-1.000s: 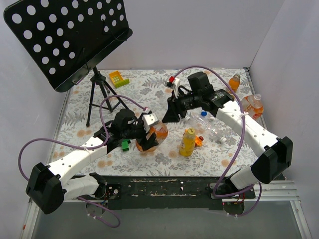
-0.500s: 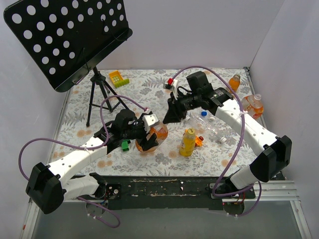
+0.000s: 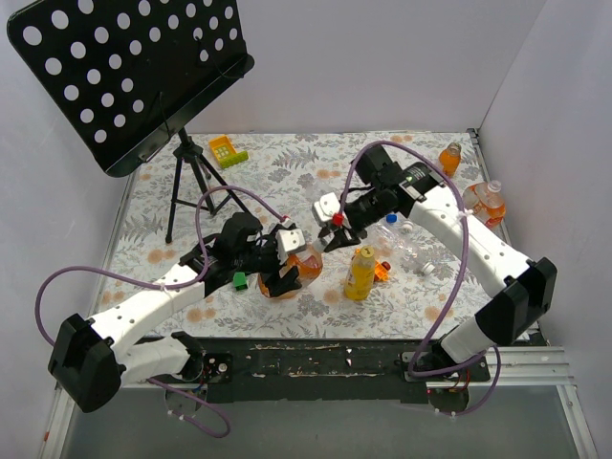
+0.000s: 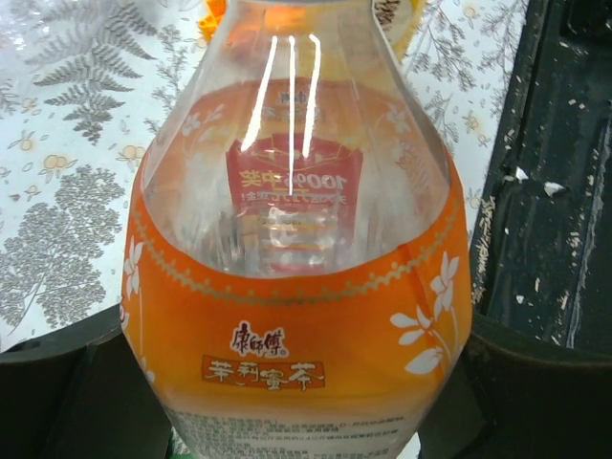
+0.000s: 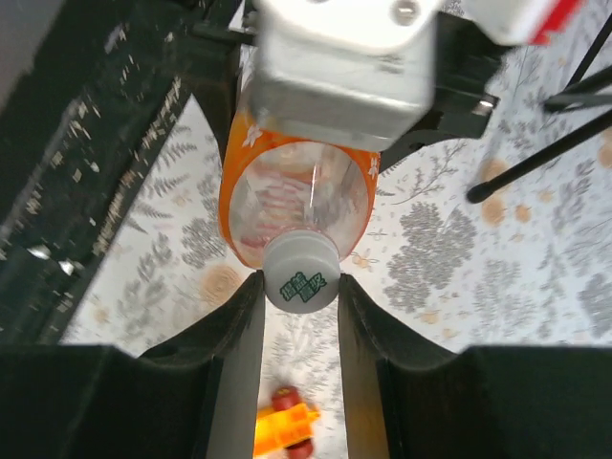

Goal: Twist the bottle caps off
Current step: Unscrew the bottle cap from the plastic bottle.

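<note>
My left gripper (image 3: 283,273) is shut on the body of an orange-labelled clear bottle (image 3: 304,260), held tilted above the table. In the left wrist view the bottle (image 4: 296,316) fills the frame between the dark fingers (image 4: 67,392). My right gripper (image 3: 330,232) is at the bottle's neck. In the right wrist view its two fingers press either side of the bottle's white cap (image 5: 300,277), with the right gripper (image 5: 300,289) shut on it. A yellow bottle (image 3: 360,274) with a yellow cap (image 3: 364,252) stands upright to the right.
A clear bottle (image 3: 413,251) lies under the right arm. Two orange bottles (image 3: 450,156) (image 3: 485,203) stand at the back right. An orange toy car (image 3: 382,271) (image 5: 285,432) and a green block (image 3: 239,278) lie nearby. A music stand (image 3: 134,76) is at the back left.
My right gripper has swung down and toward the left arm and closed on the white cap. The left gripper with the bottle has shifted slightly.
</note>
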`<state>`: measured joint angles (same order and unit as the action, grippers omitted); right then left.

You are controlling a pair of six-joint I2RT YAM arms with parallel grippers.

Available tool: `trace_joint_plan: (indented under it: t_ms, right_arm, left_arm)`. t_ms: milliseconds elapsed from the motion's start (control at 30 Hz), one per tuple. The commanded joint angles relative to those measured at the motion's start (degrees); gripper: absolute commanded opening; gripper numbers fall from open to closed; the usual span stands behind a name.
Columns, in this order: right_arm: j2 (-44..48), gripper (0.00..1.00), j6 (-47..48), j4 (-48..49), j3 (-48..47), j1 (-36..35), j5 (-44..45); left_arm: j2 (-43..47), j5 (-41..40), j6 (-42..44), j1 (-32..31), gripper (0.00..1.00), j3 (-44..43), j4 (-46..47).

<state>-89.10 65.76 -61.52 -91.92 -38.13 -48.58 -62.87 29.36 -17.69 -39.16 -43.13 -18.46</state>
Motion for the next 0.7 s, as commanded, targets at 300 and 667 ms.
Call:
trace_joint_plan:
  t_ms: [300,667]
  right_arm:
    - [5.86,0.45,-7.45,8.32,2.62,-1.07,-2.57]
    - [12.45,0.71,-43.09,26.15,9.11,6.05,-9.18]
  left_arm:
    - [3.81,1.13,-0.50,0.57,0.00,-2.39,2.02]
    - [5.57,-0.45,-1.91,0.57,0.00,-1.95,1.85]
